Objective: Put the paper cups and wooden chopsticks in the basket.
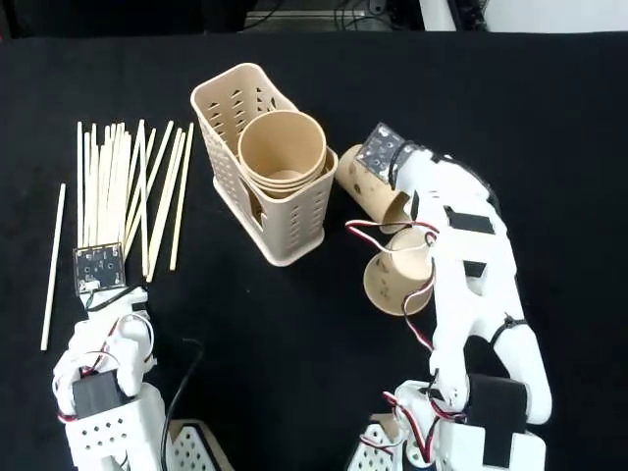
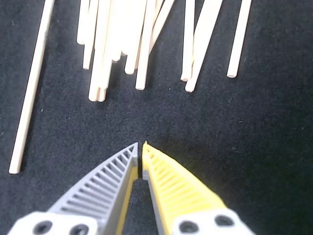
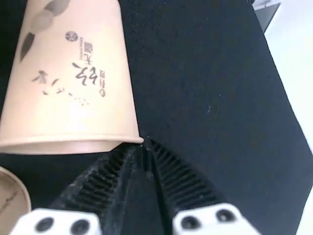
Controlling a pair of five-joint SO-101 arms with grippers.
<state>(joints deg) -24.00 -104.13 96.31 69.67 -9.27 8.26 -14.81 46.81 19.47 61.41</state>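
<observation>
As seen from above, beige perforated plastic basket (image 1: 228, 167) holds stacked brown paper cups (image 1: 283, 147); two loose cups (image 1: 395, 285) lie right, pale wooden chopsticks (image 1: 123, 182) left. Left wrist: my left gripper (image 2: 141, 147) clenched, empty, near chopsticks. Right wrist: my right gripper (image 3: 145, 145) clenched, empty, beside loose cups.

Both arms are white printed plastic with black motor blocks and loose red, white and black cables (image 1: 392, 232). Each wrist carries a small dark circuit board (image 1: 99, 267). The left arm (image 1: 103, 417) has jaws shaped as ribbed triangles, one grey, one yellow, on white bases with round screw holes; the right arm (image 1: 481, 294) has ribbed black jaws on similar bases.
</observation>
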